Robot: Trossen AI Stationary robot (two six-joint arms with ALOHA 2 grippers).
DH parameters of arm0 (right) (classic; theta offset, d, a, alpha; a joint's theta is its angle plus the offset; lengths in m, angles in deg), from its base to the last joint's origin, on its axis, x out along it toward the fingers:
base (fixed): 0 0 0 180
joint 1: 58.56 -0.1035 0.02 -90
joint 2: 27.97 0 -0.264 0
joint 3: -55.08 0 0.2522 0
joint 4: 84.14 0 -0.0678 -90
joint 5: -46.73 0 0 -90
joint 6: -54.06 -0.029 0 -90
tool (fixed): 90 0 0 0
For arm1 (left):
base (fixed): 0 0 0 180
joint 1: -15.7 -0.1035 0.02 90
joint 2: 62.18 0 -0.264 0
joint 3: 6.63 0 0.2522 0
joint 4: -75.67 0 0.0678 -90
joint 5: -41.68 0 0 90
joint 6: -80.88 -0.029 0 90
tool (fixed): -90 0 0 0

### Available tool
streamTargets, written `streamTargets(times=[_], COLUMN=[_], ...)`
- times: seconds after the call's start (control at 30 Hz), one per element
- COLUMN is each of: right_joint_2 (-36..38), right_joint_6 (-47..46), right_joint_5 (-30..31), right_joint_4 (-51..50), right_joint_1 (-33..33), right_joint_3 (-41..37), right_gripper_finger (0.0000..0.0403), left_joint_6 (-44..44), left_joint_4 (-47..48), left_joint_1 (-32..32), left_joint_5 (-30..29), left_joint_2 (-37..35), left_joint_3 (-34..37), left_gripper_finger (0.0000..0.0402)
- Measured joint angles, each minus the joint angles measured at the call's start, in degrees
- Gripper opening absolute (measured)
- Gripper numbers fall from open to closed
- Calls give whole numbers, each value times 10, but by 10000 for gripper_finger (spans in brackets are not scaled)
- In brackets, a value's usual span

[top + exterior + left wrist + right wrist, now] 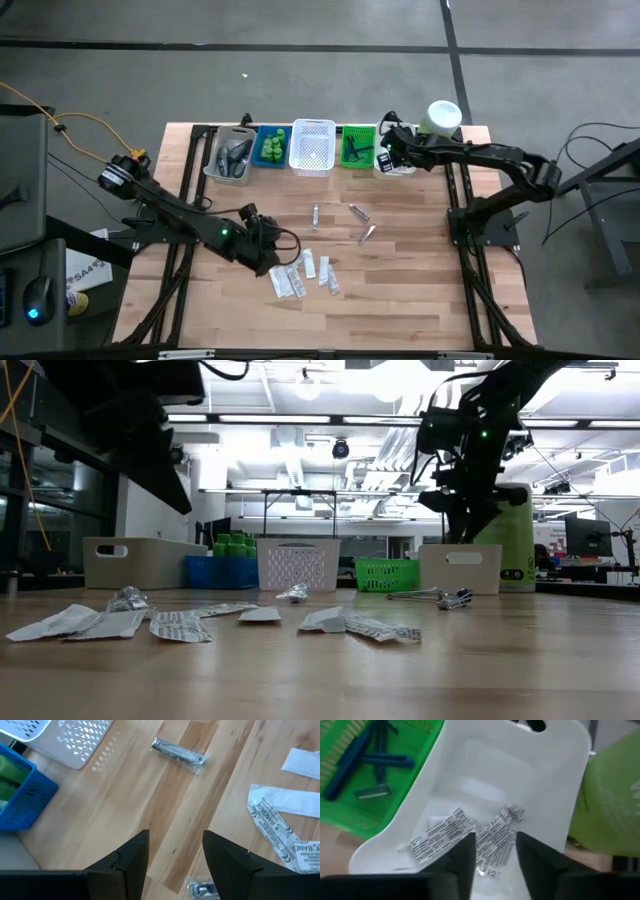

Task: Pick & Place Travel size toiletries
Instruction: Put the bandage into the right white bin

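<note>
My right gripper (495, 857) hangs open over the white basket (555, 795) at the right end of the basket row (398, 168). Two flat white sachets (442, 834) lie in it, and a third sachet (496, 837) shows in the gap between the fingers. My left gripper (175, 852) is open above the bare wood, left of the table's middle (268, 240). A silvery tube (179, 753) lies ahead of it, another (202, 890) by its fingertips. More sachets (300, 277) and tubes (358, 212) lie flat on the table. My right gripper's fingers (465, 855) stand on either side of the sachet's lower end (487, 862), pointing down into the basket. Whether they touch it, I cannot tell.
Left of the white basket stand a green basket (358, 147) holding blue razors (367, 757), a white perforated one (312, 148), a blue one (271, 147) with green bottles and a grey one (232, 155). A pale-green canister (443, 117) stands at the far right corner.
</note>
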Motion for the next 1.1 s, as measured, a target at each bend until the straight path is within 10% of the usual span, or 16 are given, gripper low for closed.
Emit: streamTargets(times=[0.53, 1.1], right_joint_2=[95, 31], right_joint_6=[-16, 115], right_joint_5=[-75, -50], right_joint_4=[38, 197], right_joint_1=[-257, -528], right_joint_3=[0, 0], right_gripper_finger=[186, 184], left_joint_6=[128, 112], left_joint_4=[103, -32], left_joint_1=[81, 83], left_joint_5=[-74, 159], left_joint_2=[-12, 28], left_joint_3=[-1, 0], left_gripper_finger=[182, 182])
